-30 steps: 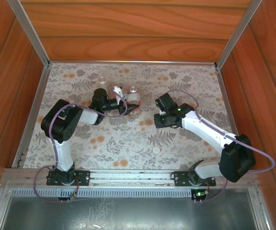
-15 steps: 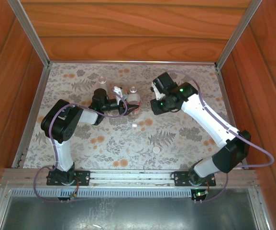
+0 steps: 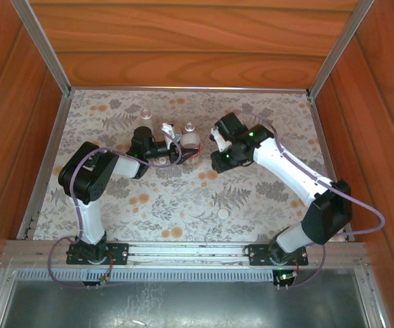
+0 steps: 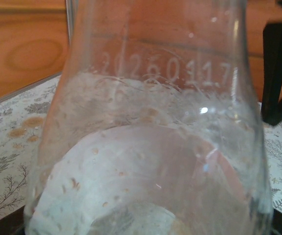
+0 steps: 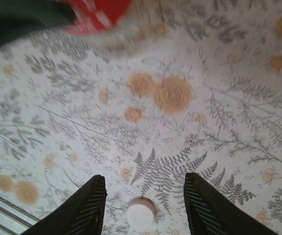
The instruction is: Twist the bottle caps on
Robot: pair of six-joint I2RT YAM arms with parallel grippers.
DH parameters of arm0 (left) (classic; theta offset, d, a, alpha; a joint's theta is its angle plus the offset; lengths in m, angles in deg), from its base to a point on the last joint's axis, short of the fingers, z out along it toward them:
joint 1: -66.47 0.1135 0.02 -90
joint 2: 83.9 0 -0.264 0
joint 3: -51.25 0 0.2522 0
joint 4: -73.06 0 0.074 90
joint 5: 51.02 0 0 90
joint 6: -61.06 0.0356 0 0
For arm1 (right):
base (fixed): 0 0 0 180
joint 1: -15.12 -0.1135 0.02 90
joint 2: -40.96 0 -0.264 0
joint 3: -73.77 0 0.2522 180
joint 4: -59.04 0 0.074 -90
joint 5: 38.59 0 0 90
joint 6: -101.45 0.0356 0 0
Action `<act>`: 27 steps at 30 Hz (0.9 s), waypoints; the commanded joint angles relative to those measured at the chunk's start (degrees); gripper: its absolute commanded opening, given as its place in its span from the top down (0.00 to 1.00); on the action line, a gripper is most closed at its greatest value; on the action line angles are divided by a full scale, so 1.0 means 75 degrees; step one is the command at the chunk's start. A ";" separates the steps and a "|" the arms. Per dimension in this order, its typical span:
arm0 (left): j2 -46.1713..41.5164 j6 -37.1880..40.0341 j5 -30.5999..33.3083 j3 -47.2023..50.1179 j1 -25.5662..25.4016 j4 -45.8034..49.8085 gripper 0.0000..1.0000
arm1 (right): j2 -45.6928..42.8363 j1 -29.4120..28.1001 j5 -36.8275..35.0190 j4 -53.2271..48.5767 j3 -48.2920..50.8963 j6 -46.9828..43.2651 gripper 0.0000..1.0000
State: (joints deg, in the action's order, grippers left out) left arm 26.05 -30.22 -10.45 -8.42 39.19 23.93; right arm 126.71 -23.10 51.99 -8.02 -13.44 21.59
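second bottle (image 3: 145, 113) stands on the floral cloth (image 3: 265, 198), far-left, apart from both arms; left gripper (image 3: 177, 141) clamped on red-label bottle (image 3: 192, 139), roughly upright, neck looks uncapped; left wrist cam has its clear wall right up close; right gripper (image 5: 144, 177) just beside that bottle, jaws parted at a medium gap, holding nothing; white cap (image 5: 141, 213) lies on the cloth nearer the bases, well apart from both bottles
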 commanded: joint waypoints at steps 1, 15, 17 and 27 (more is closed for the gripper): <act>-0.0165 -0.0193 0.0028 0.0056 0.0086 0.0205 0.30 | -0.0379 0.0037 0.0228 0.1281 0.0572 0.0159 0.45; -0.2161 -0.0451 0.0571 0.1426 0.0327 0.0561 0.31 | -0.0773 0.0050 -0.0674 0.4211 0.1810 0.0494 0.33; -0.2726 -0.0525 0.0732 0.1820 0.0487 0.0739 0.31 | -0.0483 0.0040 -0.0666 0.4526 0.1660 0.0314 0.32; -0.6142 -0.0149 0.2602 0.2795 0.0968 0.3701 0.31 | 0.1636 -0.0214 0.0062 0.5634 0.0735 -0.0299 0.29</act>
State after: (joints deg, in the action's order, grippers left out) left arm -14.03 -33.04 1.83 11.87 45.83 41.92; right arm 135.61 -23.43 50.39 29.83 -6.03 21.32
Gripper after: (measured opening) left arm 0.689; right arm 0.708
